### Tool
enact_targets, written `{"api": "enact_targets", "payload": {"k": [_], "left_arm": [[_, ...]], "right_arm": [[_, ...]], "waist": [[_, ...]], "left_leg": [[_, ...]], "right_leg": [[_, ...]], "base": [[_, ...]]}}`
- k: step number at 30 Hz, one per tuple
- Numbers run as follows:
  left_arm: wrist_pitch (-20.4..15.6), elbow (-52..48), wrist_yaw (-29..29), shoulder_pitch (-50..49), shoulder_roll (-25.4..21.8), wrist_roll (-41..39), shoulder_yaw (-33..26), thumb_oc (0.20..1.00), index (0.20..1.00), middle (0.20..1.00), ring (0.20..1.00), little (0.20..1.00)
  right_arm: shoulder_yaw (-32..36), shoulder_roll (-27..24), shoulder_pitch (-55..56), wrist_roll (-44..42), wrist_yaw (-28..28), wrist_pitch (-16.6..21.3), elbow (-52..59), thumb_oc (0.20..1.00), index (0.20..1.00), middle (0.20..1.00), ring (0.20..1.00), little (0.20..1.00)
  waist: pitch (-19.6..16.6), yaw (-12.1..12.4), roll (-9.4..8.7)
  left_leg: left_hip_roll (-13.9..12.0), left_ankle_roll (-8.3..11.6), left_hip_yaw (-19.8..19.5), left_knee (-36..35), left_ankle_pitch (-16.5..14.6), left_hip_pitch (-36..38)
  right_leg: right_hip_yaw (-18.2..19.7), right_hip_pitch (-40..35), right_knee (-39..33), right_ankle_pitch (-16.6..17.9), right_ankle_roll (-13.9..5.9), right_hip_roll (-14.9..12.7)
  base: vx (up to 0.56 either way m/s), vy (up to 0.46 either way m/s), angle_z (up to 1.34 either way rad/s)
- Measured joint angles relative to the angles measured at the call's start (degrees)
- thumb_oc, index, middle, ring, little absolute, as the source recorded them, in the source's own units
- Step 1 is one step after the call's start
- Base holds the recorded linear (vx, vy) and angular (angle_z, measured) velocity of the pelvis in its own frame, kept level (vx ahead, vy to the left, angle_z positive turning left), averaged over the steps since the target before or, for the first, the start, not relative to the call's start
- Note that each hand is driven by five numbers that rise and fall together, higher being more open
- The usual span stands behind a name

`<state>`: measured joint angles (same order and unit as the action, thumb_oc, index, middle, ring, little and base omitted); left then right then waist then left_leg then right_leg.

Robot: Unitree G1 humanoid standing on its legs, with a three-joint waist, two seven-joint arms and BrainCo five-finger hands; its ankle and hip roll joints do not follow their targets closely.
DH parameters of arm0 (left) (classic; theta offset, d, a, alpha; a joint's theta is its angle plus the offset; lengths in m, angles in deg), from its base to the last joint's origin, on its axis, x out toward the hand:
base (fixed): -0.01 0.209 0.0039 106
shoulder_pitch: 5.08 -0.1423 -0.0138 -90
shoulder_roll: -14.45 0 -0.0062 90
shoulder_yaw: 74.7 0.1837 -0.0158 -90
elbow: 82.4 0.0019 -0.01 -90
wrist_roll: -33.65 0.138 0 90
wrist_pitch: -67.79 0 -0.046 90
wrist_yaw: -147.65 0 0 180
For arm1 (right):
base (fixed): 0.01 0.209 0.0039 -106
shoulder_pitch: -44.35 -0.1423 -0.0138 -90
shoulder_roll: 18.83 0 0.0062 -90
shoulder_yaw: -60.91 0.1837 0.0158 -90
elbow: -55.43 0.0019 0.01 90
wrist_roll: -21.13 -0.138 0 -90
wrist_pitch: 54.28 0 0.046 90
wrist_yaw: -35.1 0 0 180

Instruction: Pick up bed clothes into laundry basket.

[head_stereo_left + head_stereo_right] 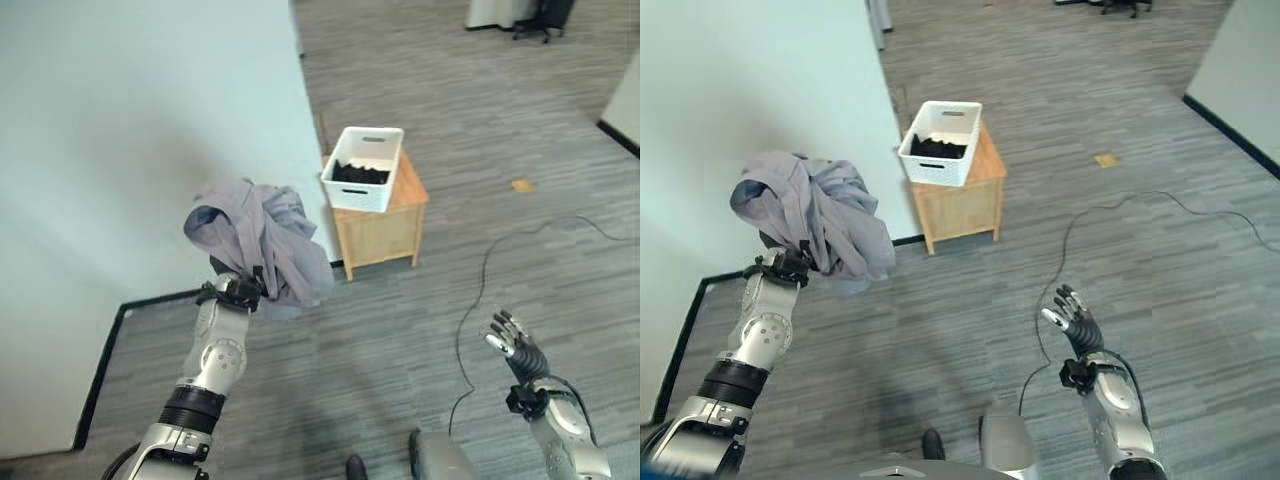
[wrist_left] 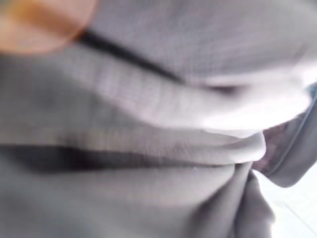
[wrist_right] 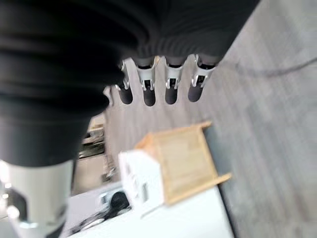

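Note:
A bundle of grey cloth (image 1: 262, 238) hangs in the air in front of the pale wall, held up by my left hand (image 1: 238, 290), whose fingers are buried in the fabric. Folds of that grey cloth (image 2: 163, 148) press close in the left wrist view. The white laundry basket (image 1: 367, 170) stands on a small wooden table (image 1: 385, 225) to the right of the cloth, with dark clothes inside. My right hand (image 1: 512, 340) is raised low at the right over the floor, fingers straight and holding nothing. The right wrist view looks past my fingers (image 3: 148, 91) at the basket (image 3: 143, 181).
The pale wall (image 1: 130, 150) takes up the left side, with a dark skirting board (image 1: 110, 350) along the floor. Grey plank floor (image 1: 480, 120) stretches to the right and back. An office chair base (image 1: 535, 30) stands far back.

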<state>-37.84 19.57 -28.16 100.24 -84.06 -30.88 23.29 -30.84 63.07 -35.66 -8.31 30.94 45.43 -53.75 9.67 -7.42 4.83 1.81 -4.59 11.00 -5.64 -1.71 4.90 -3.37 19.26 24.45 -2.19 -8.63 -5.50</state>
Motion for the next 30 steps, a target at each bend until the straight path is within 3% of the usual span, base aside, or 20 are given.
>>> {"api": "enact_targets", "payload": {"k": [2,5,8,9,10,11,12,13,14,17,19,21,22,23,24,26,27,28,29,30], "left_arm": [[0.55,0.17,0.09,0.22,0.2,0.12,0.19,0.2,0.2,0.2,0.2,0.2],[0.79,2.41,1.15,1.27,0.54,0.51,0.1,0.2,0.2,0.2,0.2,0.2],[1.03,4.74,1.12,1.0,1.46,0.51,0.7,0.2,0.2,0.2,0.2,0.2],[1.51,4.68,1.1,0.71,2.02,0.52,0.96,0.2,0.2,0.2,0.2,0.2],[1.67,4.59,1.31,0.39,2.21,0.53,1.08,0.2,0.2,0.2,0.2,0.2],[1.69,4.36,1.42,0.14,2.41,0.53,1.22,0.2,0.2,0.2,0.2,0.2],[1.62,4.2,1.38,0.04,2.96,0.51,1.23,0.2,0.2,0.2,0.2,0.2],[1.73,3.67,1.18,0.07,3.38,0.47,1.73,0.2,0.2,0.2,0.2,0.2],[1.91,3.36,1.05,0.0,3.04,0.46,1.73,0.2,0.2,0.2,0.2,0.2],[2.07,3.41,1.12,0.18,2.54,0.4,1.89,0.2,0.2,0.2,0.2,0.2],[2.06,3.39,1.27,0.21,2.66,0.38,1.92,0.2,0.2,0.2,0.2,0.2],[2.08,3.42,1.97,-0.39,2.17,0.39,1.92,0.2,0.2,0.2,0.2,0.2],[2.1,3.46,2.56,-0.48,2.22,0.39,1.6,0.2,0.2,0.2,0.2,0.2],[2.27,3.46,2.54,-0.9,2.37,0.4,1.6,0.2,0.2,0.2,0.2,0.2],[2.49,3.47,2.49,-1.58,2.41,0.39,1.66,0.2,0.2,0.2,0.2,0.2],[2.83,2.86,2.36,-2.3,1.96,0.42,2.9,0.2,0.2,0.2,0.2,0.2],[2.56,2.0,2.43,-2.43,0.91,0.46,2.79,0.2,0.2,0.2,0.2,0.2],[2.58,1.33,2.11,-2.09,1.09,0.44,2.94,0.2,0.2,0.2,0.2,0.2],[2.59,-0.38,1.75,-1.24,0.89,0.45,2.83,0.2,0.2,0.2,0.2,0.2],[2.53,-1.03,1.84,-0.31,1.01,0.51,3.13,0.2,0.2,0.2,0.2,0.2]], "right_arm": [[0.26,0.08,0.9,0.26,-0.17,-0.3,0.08,1.0,1.0,1.0,1.0,1.0],[0.27,0.7,3.23,0.35,-0.23,-0.66,0.05,1.0,1.0,1.0,1.0,1.0],[0.18,1.62,3.58,0.18,-0.2,-0.92,-0.12,1.0,1.0,1.0,1.0,1.0],[-0.51,1.81,3.76,0.12,-0.27,-0.91,-0.98,1.0,1.0,1.0,1.0,1.0],[-1.07,2.27,1.58,-0.02,-0.63,-0.93,-4.4,1.0,1.0,1.0,1.0,1.0],[-0.97,2.0,0.85,-0.6,-0.66,-0.89,-4.87,1.0,1.0,1.0,1.0,1.0],[-0.78,1.11,0.69,-1.3,-0.61,-0.42,-4.81,1.0,1.0,1.0,1.0,1.0],[-0.84,0.0,0.19,-2.7,-0.43,-0.29,-4.32,1.0,1.0,1.0,1.0,1.0],[-1.28,-0.04,-1.12,-3.1,-0.16,-0.31,-4.09,1.0,1.0,1.0,1.0,1.0],[-1.26,-0.47,-2.45,-3.09,-0.06,-0.31,-3.64,1.0,1.0,1.0,1.0,1.0],[-1.13,-0.55,-3.43,-3.09,-0.12,-0.24,-3.8,1.0,1.0,1.0,1.0,1.0],[-2.06,-1.1,-3.59,-3.01,-0.12,0.26,-4.03,1.0,1.0,1.0,1.0,1.0],[-2.1,-1.6,-5.26,-2.4,-0.07,0.26,-5.36,1.0,1.0,1.0,1.0,1.0],[-2.53,-1.66,-5.68,-1.91,-0.07,0.21,-5.75,1.0,1.0,1.0,1.0,1.0],[-3.5,-1.85,-5.79,-1.84,-0.09,0.19,-5.75,1.0,1.0,1.0,1.0,1.0],[-3.96,-1.51,-3.2,-0.28,-0.15,-0.26,-3.83,1.0,1.0,1.0,1.0,1.0],[-4.11,0.33,-2.72,0.4,-0.25,-0.07,-4.22,1.0,1.0,1.0,1.0,1.0],[-4.14,0.68,-0.65,0.46,-0.25,0.0,-2.32,1.0,1.0,1.0,1.0,1.0],[-3.97,0.72,-0.38,0.5,-0.52,0.33,-1.58,1.0,1.0,1.0,1.0,1.0],[-3.49,0.85,0.51,0.51,-0.55,0.27,-0.96,1.0,1.0,1.0,1.0,1.0]], "waist": [[0.01,-0.73,-0.47],[-0.14,-1.92,-1.5],[-0.71,-3.45,-2.8],[-1.26,-3.62,-3.62],[-1.61,-3.11,-4.62],[-1.86,-2.34,-5.38],[-2.24,-1.1,-4.8],[-1.98,0.41,-4.7],[-0.94,3.24,-7.03],[-1.23,4.22,-7.64],[-0.99,4.63,-7.85],[-3.02,6.1,-7.54],[-2.86,6.37,-6.97],[-2.74,6.36,-7.32],[-2.77,6.42,-7.11],[-4.17,6.18,-3.95],[-5.02,6.71,-4.12],[-6.05,6.24,-4.84],[-5.52,6.03,-5.4],[-5.58,5.79,-5.3]], "left_leg": [[-0.27,0.52,0.43,0.07,-0.32,-0.42],[-2.05,2.06,-0.91,1.35,-1.81,-0.51],[-4.79,5.29,-3.86,3.21,-4.65,1.67],[-5.94,6.58,-5.43,5.85,-6.57,2.6],[-8.09,9.79,-6.38,23.0,-8.37,-3.92],[-9.76,10.62,-7.51,40.58,-5.49,-13.2],[-10.99,10.19,-10.86,53.86,1.73,-21.29],[-9.81,8.56,-15.56,66.41,8.14,-30.04],[-5.15,7.04,-13.83,69.26,5.65,-35.32],[-4.06,7.62,-6.79,49.07,4.64,-35.18],[-3.48,6.6,-4.42,34.98,5.5,-32.89],[-1.63,6.22,-0.96,17.02,4.8,-30.45],[0.86,5.57,0.18,9.37,5.2,-28.63],[2.69,4.61,3.02,8.25,5.83,-26.74],[3.75,1.72,6.75,9.6,6.94,-24.5],[3.99,-6.81,6.83,9.28,4.33,-15.27],[5.28,-9.28,4.16,5.09,6.34,-10.46],[6.58,-9.83,3.72,4.55,5.58,-8.75],[7.29,-8.84,2.82,4.84,5.27,-7.69],[8.27,-6.74,0.9,4.07,5.18,-6.77]], "right_leg": [[-0.44,0.47,-5.46,-0.13,-0.02,-0.46],[-0.23,-2.24,-20.59,1.12,-0.06,-1.04],[-0.06,-6.91,-17.81,2.76,1.24,-0.85],[-0.01,-10.8,-16.91,0.69,2.06,-0.37],[-1.0,-14.11,-18.22,-0.97,5.16,1.81],[-1.38,-14.87,-17.64,-1.78,7.35,2.78],[-1.72,-14.43,-15.57,-1.63,9.51,3.96],[-2.51,-14.53,-13.67,-3.64,12.02,5.39],[-0.62,-17.94,-14.53,-4.84,12.37,5.27],[-0.72,-24.09,-19.5,-5.75,10.21,6.84],[-1.59,-27.52,-20.98,-5.03,11.26,8.2],[-0.73,-29.94,-24.74,-7.98,7.77,9.18],[-0.75,-32.53,-26.5,-7.76,8.34,9.89],[-0.97,-34.33,-26.9,-7.84,8.2,9.84],[-0.82,-36.04,-25.81,-7.85,8.2,10.36],[-0.03,-38.48,-18.74,-9.55,6.73,14.6],[0.09,-36.22,-9.2,-12.73,4.26,14.19],[-1.51,-33.01,-1.01,-12.17,3.01,12.96],[-4.19,-25.04,16.58,-8.09,0.57,9.66],[-6.95,-19.35,26.89,-7.42,0.52,6.11]], "base": [[0.41,-0.093,-0.11],[0.47,-0.158,0.14],[0.48,-0.264,0.51],[0.37,-0.344,0.87],[0.27,-0.353,0.69],[0.23,-0.314,0.43],[0.28,-0.237,0.2],[0.35,-0.152,-0.11],[0.57,-0.112,-0.21],[0.41,-0.02,-0.2],[0.53,0.071,-0.32],[0.54,0.056,-0.5],[0.43,0.037,-0.46],[0.59,0.113,-0.34],[0.33,0.09,-0.22],[0.41,0.185,-0.21],[0.33,0.208,-0.1],[0.23,0.199,-0.1],[0.12,0.099,0.23],[0.27,0.111,0.08]]}}
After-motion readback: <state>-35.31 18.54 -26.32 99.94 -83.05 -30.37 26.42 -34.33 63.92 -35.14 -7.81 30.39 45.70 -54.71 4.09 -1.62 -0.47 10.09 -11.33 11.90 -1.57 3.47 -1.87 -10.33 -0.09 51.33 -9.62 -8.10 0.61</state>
